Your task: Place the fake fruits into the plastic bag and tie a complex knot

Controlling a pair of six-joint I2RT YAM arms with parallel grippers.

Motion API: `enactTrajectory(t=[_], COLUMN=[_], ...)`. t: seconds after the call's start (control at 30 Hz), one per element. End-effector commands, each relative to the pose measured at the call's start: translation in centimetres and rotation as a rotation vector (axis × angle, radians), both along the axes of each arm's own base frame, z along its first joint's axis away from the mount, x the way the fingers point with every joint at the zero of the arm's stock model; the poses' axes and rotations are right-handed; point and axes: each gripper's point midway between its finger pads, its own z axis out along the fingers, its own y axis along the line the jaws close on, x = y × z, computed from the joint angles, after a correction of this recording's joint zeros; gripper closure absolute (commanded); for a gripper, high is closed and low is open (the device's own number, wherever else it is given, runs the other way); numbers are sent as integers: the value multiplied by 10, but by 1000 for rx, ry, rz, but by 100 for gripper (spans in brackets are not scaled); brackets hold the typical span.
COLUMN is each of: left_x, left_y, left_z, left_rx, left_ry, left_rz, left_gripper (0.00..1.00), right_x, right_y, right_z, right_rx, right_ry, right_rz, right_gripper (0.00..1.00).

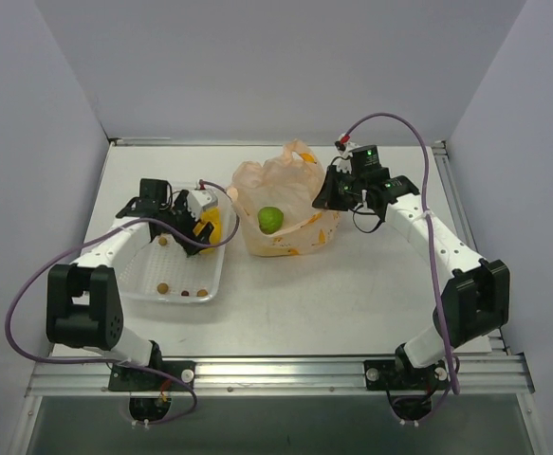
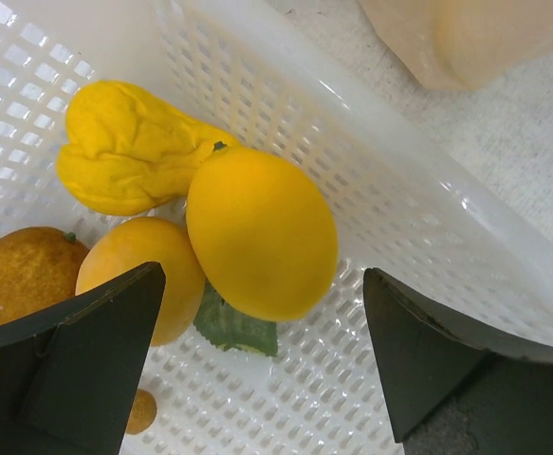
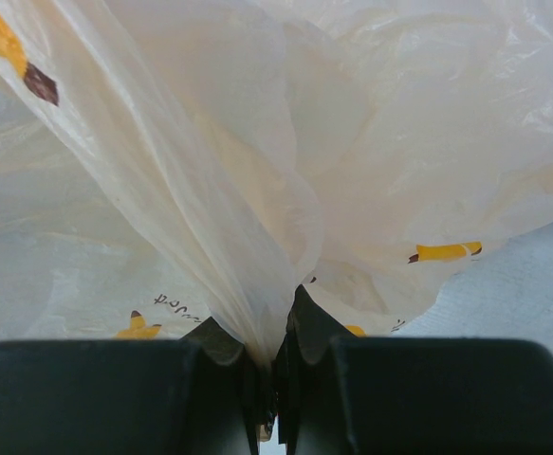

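The peach plastic bag [image 1: 300, 185] stands open in the middle of the table with a green round fruit [image 1: 270, 219] inside. My right gripper [image 1: 328, 195] is shut on the bag's right rim; in the right wrist view the film [image 3: 257, 237] is pinched between the closed jaws [image 3: 271, 379]. My left gripper [image 1: 196, 224] is open over the white mesh tray [image 1: 134, 284]. In the left wrist view a smooth yellow fruit [image 2: 262, 232] lies just ahead of the open gripper [image 2: 262, 379]. Beside it lie a wrinkled yellow fruit [image 2: 124, 156], a yellow-orange one [image 2: 138, 275] and an orange one [image 2: 20, 275].
A small dark-green leafy piece [image 2: 233, 327] lies under the yellow fruit. Tiny brown bits [image 1: 163, 287] lie on the tray floor, one near my left finger [image 2: 141, 409]. The tray wall [image 2: 399, 190] stands between the fruits and the bag. Grey walls enclose the table.
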Motion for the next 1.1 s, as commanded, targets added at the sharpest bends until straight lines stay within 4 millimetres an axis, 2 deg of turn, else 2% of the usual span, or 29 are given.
enactTrajectory(t=[0.0, 0.03, 0.23, 0.33, 0.43, 0.5, 0.57, 0.6, 0.67, 0.7, 0.73, 0.8, 0.83, 0.93, 0.97, 1.03, 1.07], left_x=[26, 25, 27, 26, 28, 33, 38, 40, 43, 44, 50, 58, 69, 88, 94, 100, 101], left_y=[-12, -13, -7, -3, -1, -1, 5, 7, 20, 26, 42, 53, 57, 44, 29, 5, -5], left_z=[12, 1, -31, -37, -32, -20, 1, 19, 37, 51, 66, 95, 129, 193, 235, 262, 291], left_rx=[-49, -47, -20, 3, 9, -3, -27, -50, -90, -112, -151, -228, -281, -423, -494, -542, -571], left_ry=[-34, 0, 83, 82, 69, 52, 14, -15, -42, -68, -93, -128, -190, -288, -355, -384, -438], left_rz=[53, 63, 144, 147, 160, 177, 209, 227, 258, 277, 312, 360, 358, 358, 332, 293, 259], left_gripper=[3, 3, 2, 3, 14, 27, 33, 39, 41, 42, 46, 49, 49, 49, 49, 49, 49], right_x=[6, 5, 7, 6, 6, 7, 7, 8, 9, 9, 9, 11, 10, 10, 9, 9, 8], right_y=[3, 2, 1, 1, 1, 0, 1, 0, 0, 0, 0, 0, 1, 3, 6, 9, 11], right_z=[14, 13, 11, 11, 10, 9, 9, 10, 11, 11, 11, 14, 13, 9, 9, 8, 9], right_rx=[12, 10, 2, -1, -3, -5, -10, -12, -11, -12, -15, -15, -20, -29, -33, -42, -44], right_ry=[-29, -27, -27, -26, -24, -24, -24, -29, -32, -30, -35, -43, -43, -38, -40, -46, -51], right_rz=[3, 3, -3, -1, 0, 0, 3, 2, 1, 2, 5, 8, 15, 27, 38, 50, 58], right_gripper=[100, 100, 100, 100, 100, 100, 100, 100, 100, 100, 100, 100, 100, 100, 100, 100, 100])
